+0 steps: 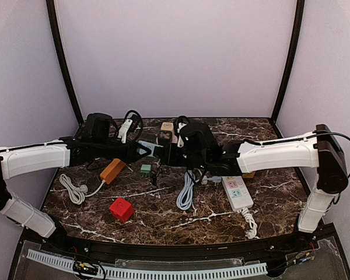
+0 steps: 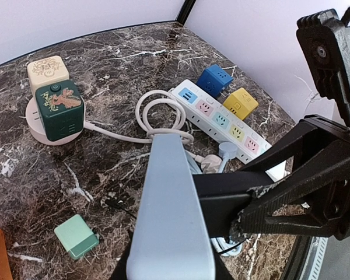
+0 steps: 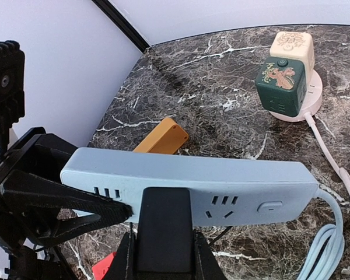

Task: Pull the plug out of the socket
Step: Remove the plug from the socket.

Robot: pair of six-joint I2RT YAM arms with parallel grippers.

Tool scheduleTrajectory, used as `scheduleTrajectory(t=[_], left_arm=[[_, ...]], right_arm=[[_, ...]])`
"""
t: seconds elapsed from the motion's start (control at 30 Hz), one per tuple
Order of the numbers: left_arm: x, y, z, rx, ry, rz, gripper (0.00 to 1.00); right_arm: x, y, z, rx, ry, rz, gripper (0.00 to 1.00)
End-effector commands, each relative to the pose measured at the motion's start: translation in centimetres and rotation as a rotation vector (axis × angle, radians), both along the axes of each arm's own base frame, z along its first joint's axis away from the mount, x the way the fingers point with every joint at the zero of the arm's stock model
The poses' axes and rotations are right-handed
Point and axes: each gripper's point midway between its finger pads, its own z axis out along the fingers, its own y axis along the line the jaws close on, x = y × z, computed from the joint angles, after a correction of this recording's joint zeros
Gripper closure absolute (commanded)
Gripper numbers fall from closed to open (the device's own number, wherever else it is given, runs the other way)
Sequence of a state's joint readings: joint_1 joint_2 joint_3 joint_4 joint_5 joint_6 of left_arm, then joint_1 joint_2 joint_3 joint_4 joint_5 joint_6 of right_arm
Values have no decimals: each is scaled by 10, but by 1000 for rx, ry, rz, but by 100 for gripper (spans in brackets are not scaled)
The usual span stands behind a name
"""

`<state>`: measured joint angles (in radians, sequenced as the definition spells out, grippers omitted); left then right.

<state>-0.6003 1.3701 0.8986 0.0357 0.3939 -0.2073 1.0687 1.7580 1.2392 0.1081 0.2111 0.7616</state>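
The socket is a light-blue power strip held in the air between the two arms above the table's middle. My left gripper is shut on its left end; in the left wrist view the strip runs straight out from that gripper and hides its fingers. A black plug sits in the strip's middle outlet, still seated. My right gripper is shut on the plug's sides. The strip's blue cable hangs down at the right.
On the marble table lie an orange block, a red cube, a small green adapter, a white strip with pastel outlets and a coiled white cable. Green and cream cube sockets stand at the back.
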Motion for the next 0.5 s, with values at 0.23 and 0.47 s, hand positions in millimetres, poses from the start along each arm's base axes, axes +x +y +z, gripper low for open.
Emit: scheduleTrajectory(t=[0.23,0.47], left_arm=[[3,10,5,171,-153,76,99],[6,12,-1,214,-147,81,99]], right_arm=[[21,-11,37,19,-60,-180,100],[22,-11,39,17,-71,-184,100]])
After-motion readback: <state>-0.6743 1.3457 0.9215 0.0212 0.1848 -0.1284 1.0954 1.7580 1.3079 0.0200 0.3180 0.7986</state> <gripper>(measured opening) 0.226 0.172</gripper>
